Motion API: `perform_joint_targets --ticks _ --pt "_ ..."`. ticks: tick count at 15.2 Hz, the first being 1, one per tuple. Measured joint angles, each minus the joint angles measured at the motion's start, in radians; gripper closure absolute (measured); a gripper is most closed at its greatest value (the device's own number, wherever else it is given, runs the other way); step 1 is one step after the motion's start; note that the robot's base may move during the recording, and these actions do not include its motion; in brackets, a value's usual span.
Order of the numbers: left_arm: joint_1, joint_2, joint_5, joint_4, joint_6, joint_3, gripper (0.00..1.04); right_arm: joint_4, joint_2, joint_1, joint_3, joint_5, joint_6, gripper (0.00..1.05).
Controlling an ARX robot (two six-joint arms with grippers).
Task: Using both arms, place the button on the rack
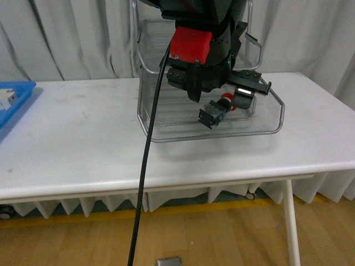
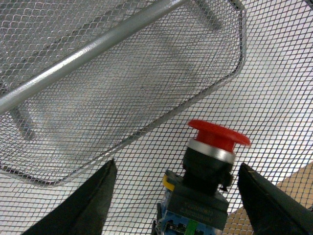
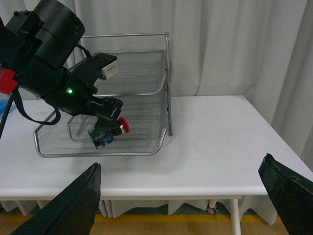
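Note:
The button (image 1: 217,111), with its red cap and dark blocky body, lies tilted on the mesh of the rack's (image 1: 267,128) lowest tray. My left gripper (image 1: 221,101) hangs over that tray, open. In the left wrist view the button (image 2: 208,169) sits between the two black fingers (image 2: 93,200) with a gap on each side, over the rack's mesh (image 2: 98,49). My right gripper (image 3: 181,164) is open and empty, off the table's right front. From there I see the left arm (image 3: 49,54), the button (image 3: 110,131) and the rack (image 3: 167,73).
The white table (image 1: 83,144) carries the rack at its middle back. A blue plastic tray (image 1: 14,91) holding a white block sits at the far left edge. The left arm's black cable (image 1: 145,166) hangs down in front. White curtains close the back.

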Motion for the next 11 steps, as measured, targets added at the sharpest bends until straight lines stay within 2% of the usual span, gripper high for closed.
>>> perform_joint_targets --ticks 2,4,8,11 --pt "0.001 0.0 0.001 0.008 -0.014 0.008 0.06 0.0 0.0 0.0 0.0 0.0 0.0 0.06" --pt "0.002 -0.024 0.015 0.056 -0.048 -0.007 0.07 0.0 0.0 0.0 0.0 0.0 0.0 0.06" --pt "0.024 -0.307 0.053 0.231 -0.09 -0.222 0.07 0.0 0.0 0.0 0.0 0.0 0.0 0.06" --pt "0.115 -0.483 0.042 0.305 -0.1 -0.389 0.07 0.0 0.0 0.0 0.0 0.0 0.0 0.06"
